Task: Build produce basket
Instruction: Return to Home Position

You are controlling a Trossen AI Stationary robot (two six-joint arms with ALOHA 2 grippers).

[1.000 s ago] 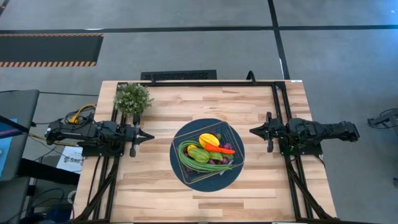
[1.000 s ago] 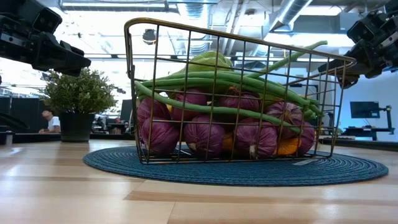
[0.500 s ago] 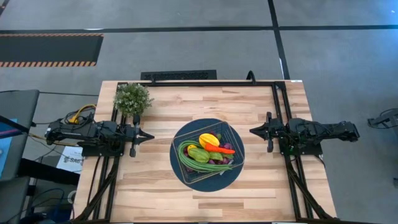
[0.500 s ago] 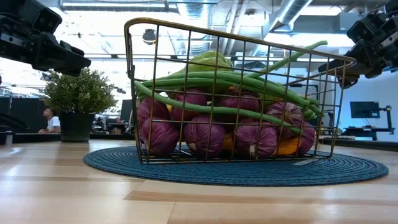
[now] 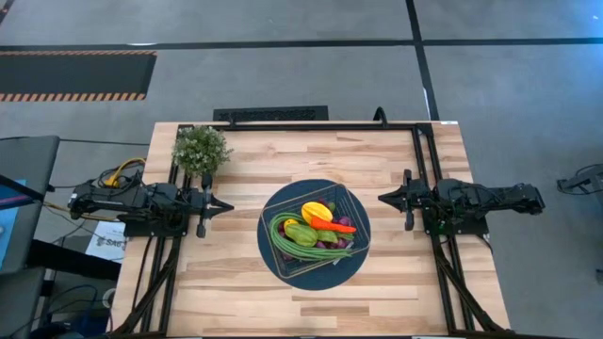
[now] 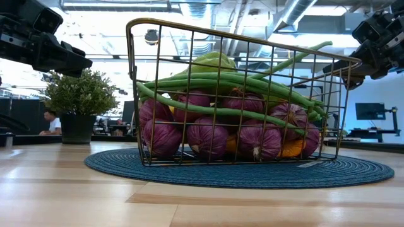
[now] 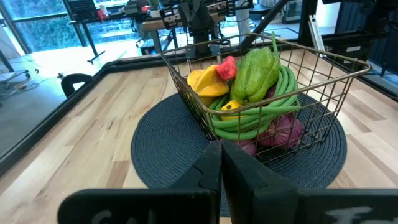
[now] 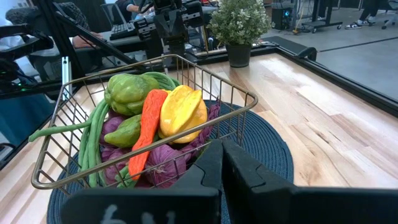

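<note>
Worktop (image 5: 236,282) of pale wood planks, bare at the near edge. Round dark blue mat (image 5: 283,268) sits mid-worktop. Basket (image 6: 136,94) stands on the mat, upright, wire sides, roughly centred on it.

All the produce in view is inside the basket, heaped above the rim:
- purple pieces (image 6: 205,135) on the bottom, against the near wire
- beans (image 6: 221,82) laid long over the purple pieces, one end poking out over the basket's near rim, toward the right
- green pepper (image 8: 127,93) on top
- carrot (image 8: 144,134) slanted across the top, touching the yellow pepper (image 8: 180,112) beside it
- a smaller green piece under the carrot, can't tell what it is

Left hand (image 5: 226,204) is left of the basket, well apart, raised off the worktop, pointing at the basket. Fingers pressed together, holding nothing.

Right hand (image 5: 382,199) is right of the basket, well apart, also raised and pointing at the basket. Fingers pressed together, holding nothing.

Plant (image 5: 200,148) in a dark pot stands behind and left of the basket, near the worktop's far-left corner.

Beyond the basket in the low view: a bright room with ceiling ducts, desks and screens, and a seated person (image 6: 49,123) far off.
</note>
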